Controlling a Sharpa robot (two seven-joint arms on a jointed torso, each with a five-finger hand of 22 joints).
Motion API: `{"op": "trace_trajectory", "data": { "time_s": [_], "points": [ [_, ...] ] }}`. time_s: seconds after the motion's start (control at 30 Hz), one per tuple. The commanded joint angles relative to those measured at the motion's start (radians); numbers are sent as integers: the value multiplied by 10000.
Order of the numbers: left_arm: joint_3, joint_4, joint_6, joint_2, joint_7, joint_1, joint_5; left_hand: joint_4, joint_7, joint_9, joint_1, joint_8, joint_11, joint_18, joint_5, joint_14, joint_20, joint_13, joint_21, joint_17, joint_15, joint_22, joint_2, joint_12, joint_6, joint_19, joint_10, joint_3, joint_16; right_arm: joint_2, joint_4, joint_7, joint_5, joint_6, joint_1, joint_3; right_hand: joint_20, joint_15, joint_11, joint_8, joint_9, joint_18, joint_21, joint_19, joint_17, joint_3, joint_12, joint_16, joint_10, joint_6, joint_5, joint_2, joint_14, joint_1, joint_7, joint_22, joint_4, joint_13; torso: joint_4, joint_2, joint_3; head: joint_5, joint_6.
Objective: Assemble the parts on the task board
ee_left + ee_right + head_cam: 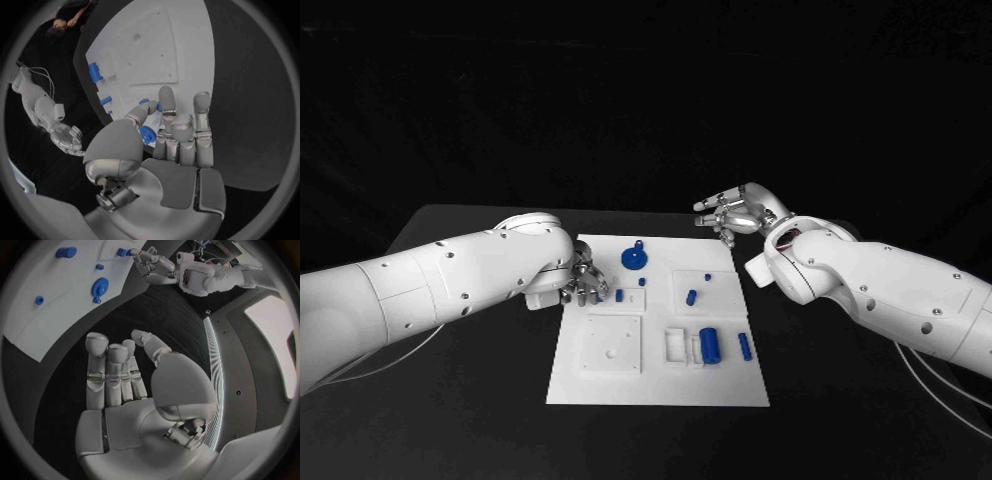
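Here, starting at the left, the silver many-fingered left hand (577,283) is seen over the left edge of the white rectangular task board (661,390), its fingertips down beside a small blue part (619,296) that stands in a square recess of the board. In the left wrist view the fingers (167,107) reach toward blue pieces, yet whether anything is actually pinched cannot be told — the contact is hidden by the hand itself.

The step in hand is judged to be the seating or picking of that small blue part near the left hand; most of the assembly appears not yet done. The next move would call for a fine, well-aligned fingertip grasp, since the piece is small and close to the recess walls.

Moving across the board, a round blue disc-shaped part (633,260) lies near the far edge. A blue peg-like part (691,296) sits in the square frame right of centre, with a tiny blue stud (708,276) just beyond it. Just right of the white tray-like holder nearer the robot a stubby blue cylinder (710,345) lies, and a slim blue pin (744,346) rests just beside it on the right.

At the far right, the silver right hand (733,214) is held above the black table (473,400), off the board's far corner, fingers apart and grasping nothing.
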Motion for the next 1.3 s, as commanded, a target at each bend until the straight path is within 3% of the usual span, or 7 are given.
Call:
{"op": "trace_trajectory", "data": {
  "time_s": [0.03, 0.5, 0.6, 0.67, 0.73, 0.97, 1.3],
  "points": [
    [-9, -19, 240, 102, 48, -42, 224, -1105, -830, 29, 15, -45, -351, 62, -80, 8, 10, 11, 37, -32, -50, 191, 128, 56, 1281, -20, 156, 1114, -16, 13, 11, 67, -22, 95, -6, 6, -69, -70, -19, -40, -12, 108, 55, 287, 9, 70, -32, -3, 62, 55, -5, 12, 32, 23, 4, 581, -5, 13, -2, -2, 1, -7, 0],
    [-7, -338, 248, 248, 10, -40, 225, -1096, -818, 141, -49, -45, -327, 70, -165, -6, 15, -13, 10, -141, -48, 190, 210, 33, 1210, -6, 156, 1099, -49, 20, 6, 66, -22, 100, -10, 6, -69, -70, -19, -39, -11, 110, 60, 284, 4, 109, -34, -10, 64, 58, 11, 3, 30, 19, 5, 581, -3, 12, -9, 6, -6, -42, 13],
    [-6, -384, 179, 262, 14, -39, 221, -1011, -774, 151, -3, -64, -276, 73, -518, -8, 31, -7, -22, -186, -32, 181, 289, 51, 1055, 3, 157, 1044, -65, 22, 5, 66, -22, 102, -12, 6, -69, -70, -19, -39, -11, 110, 60, 284, 4, 109, -34, -10, 64, 58, 11, 3, 30, 19, 5, 581, -3, 12, -9, -2, -9, -48, 3],
    [-6, -412, 89, 266, 27, -37, 219, -891, -732, 110, 74, -62, -198, 81, -744, -9, 48, 41, -69, -202, -27, 179, 313, 136, 946, 17, 156, 958, -60, 22, 4, 66, -22, 104, -13, 6, -69, -70, -19, -39, -11, 110, 60, 284, 4, 109, -34, -10, 64, 58, 11, 3, 30, 19, 5, 581, -3, 12, -7, -2, -12, -49, -9],
    [-6, -425, 18, 264, 34, -35, 219, -634, -696, 5, 186, -46, -171, 75, -1183, -15, 77, 60, -144, -231, -7, 163, 329, 114, 747, 40, 169, 814, -64, 21, 2, 66, -22, 106, -14, 6, -69, -70, -19, -39, -11, 110, 60, 284, 4, 109, -34, -10, 64, 58, 11, 3, 30, 19, 5, 581, -3, 12, -1, 0, -13, -51, -11],
    [-5, -447, -200, 258, 85, -32, 218, 110, -649, -138, 287, -52, -133, 47, -1262, -49, 80, 462, -362, -293, -6, 175, 44, -243, 516, 129, 145, 694, -82, 22, -4, 63, -22, 122, -19, 6, -69, -70, -19, -39, -11, 110, 60, 284, 4, 109, -34, -10, 64, 58, 11, 3, 30, 19, 5, 581, -3, 12, 0, -4, -16, -46, -12],
    [-5, -451, -292, 267, 127, -29, 236, 614, -605, -219, 348, -66, -84, 29, -1440, -131, 99, 1045, -551, -383, 10, 183, -243, -876, 233, 166, 136, 438, -138, 22, -8, 56, -23, 134, -23, 6, -69, -70, -19, -39, -11, 110, 60, 284, 4, 109, -34, -10, 64, 58, 11, 3, 30, 19, 5, 581, -3, 12, -3, -3, -8, -42, -8]
  ]
}}
